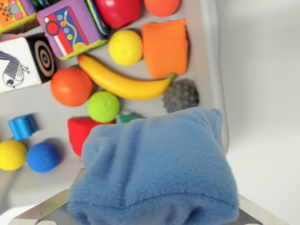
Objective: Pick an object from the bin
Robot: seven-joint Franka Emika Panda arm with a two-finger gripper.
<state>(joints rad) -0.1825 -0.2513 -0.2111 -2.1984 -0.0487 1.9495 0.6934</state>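
Close against the wrist camera, a soft blue fleece cushion (157, 168) fills the lower frame, apparently clenched in the claw, lifted over the grey plastic bin's (206, 56) near right corner; its long axis runs sideways; the jaws themselves are hidden.

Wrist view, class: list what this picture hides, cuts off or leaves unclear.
- Gripper: fingertips covered by the blue fleece cushion, so its grasp is unclear.
- Teal object: mostly behind the cushion.
- Red block: right part hidden by the cushion.
- Red ball and orange ball: cut off by the top edge.
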